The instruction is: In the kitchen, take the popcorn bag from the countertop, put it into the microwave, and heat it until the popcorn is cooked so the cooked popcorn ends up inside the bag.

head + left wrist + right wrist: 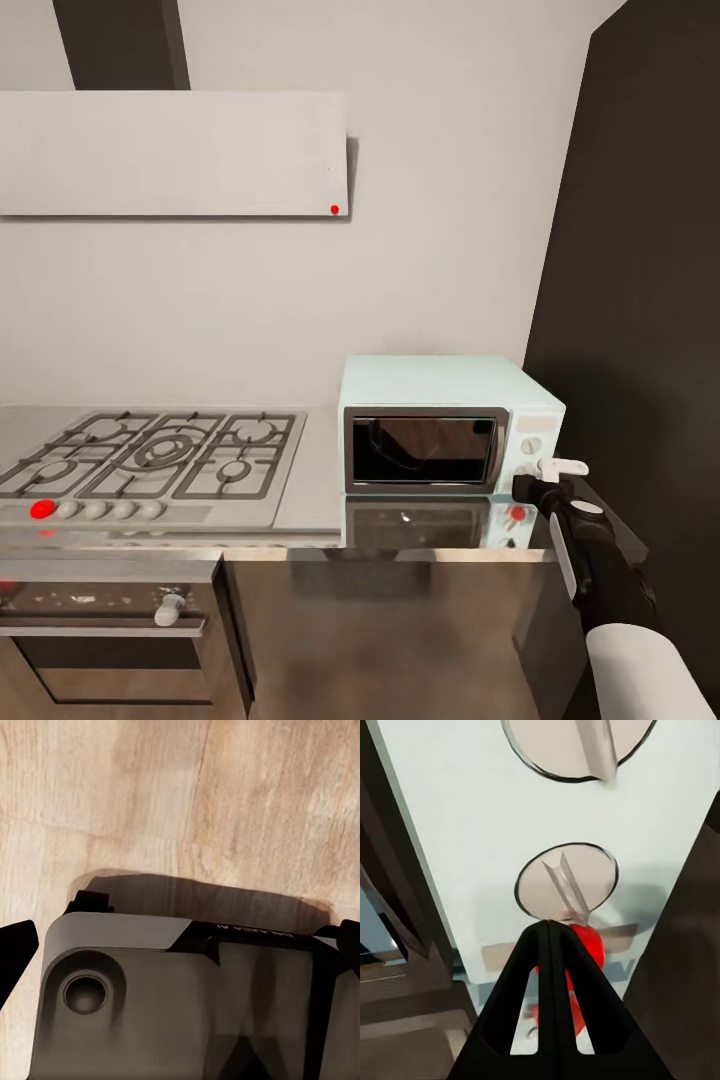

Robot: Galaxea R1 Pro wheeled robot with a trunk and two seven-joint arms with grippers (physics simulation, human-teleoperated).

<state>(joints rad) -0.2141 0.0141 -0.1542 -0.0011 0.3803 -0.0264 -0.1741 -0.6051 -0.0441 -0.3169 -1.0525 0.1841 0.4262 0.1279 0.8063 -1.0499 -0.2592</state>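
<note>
**Right hand at the microwave control panel, door shut**

Head view: microwave sits on the glossy grey surface, at its right end, against the pale wall and beside the dark tall cabinet. Dark glass door is closed, interior not readable through it. Gas hob lies to its left, apart from it, with a flat grey hood above and the built-in oven below the surface edge. Right arm reaches up from the lower right corner; right hand is at the microwave's front right corner, level with the lower knob. Contact can't be confirmed from here.

Left wrist view: camera looks down at the wood floor. A grey-brown housing of the robot lies below, casting a shadow on the boards. Left hand's black fingertips sit at opposite frame edges, far apart, so the hand is released, holding nothing.

Right wrist view: the two black fingers meet at the tips, hand clenched with nothing between them. Tips sit just below the lower knob on the mint panel, over a red spot. Upper knob is further along the panel
</note>
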